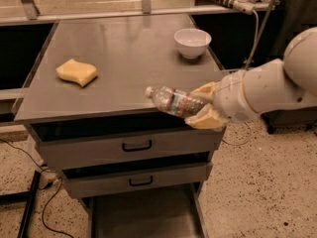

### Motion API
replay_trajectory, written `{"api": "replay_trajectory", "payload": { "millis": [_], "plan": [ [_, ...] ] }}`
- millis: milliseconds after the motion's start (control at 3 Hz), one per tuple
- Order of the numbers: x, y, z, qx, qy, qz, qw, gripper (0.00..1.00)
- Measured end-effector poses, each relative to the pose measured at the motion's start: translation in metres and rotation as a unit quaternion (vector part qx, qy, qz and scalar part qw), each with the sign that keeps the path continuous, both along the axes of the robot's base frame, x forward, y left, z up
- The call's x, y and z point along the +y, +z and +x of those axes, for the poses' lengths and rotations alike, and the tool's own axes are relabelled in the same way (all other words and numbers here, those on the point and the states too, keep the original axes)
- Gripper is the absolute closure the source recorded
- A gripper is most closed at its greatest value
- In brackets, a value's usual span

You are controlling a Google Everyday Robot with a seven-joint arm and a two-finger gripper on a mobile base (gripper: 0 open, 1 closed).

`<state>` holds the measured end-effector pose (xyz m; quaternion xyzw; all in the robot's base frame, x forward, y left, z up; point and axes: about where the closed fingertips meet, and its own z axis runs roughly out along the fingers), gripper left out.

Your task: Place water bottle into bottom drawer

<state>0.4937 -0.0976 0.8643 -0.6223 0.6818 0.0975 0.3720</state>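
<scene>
The water bottle (173,101) is clear and ribbed, with a white cap pointing left and a reddish-blue label band. It lies tilted in the air over the front right edge of the cabinet top. My gripper (204,106) has tan fingers shut on the bottle's base end, with the white arm coming in from the right. The bottom drawer (143,217) is pulled open below the two handled drawers, and its dark flat floor shows at the bottom of the view.
A yellow sponge (77,72) lies on the left of the grey cabinet top (124,48). A white bowl (192,42) stands at the back right. Two shut drawers with black handles (136,146) face front. Cables lie on the floor at left.
</scene>
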Motion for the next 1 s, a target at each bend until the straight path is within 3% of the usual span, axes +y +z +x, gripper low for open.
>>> {"api": "replay_trajectory", "payload": {
  "millis": [333,667,1000],
  "plan": [
    [-0.006,-0.03,-0.037,0.009,-0.005,0.018,0.9998,1.0],
    [-0.006,-0.03,-0.037,0.008,-0.005,0.018,0.9998,1.0],
    [0.002,-0.055,-0.038,0.027,-0.002,0.018,0.9995,1.0]
  ]
}}
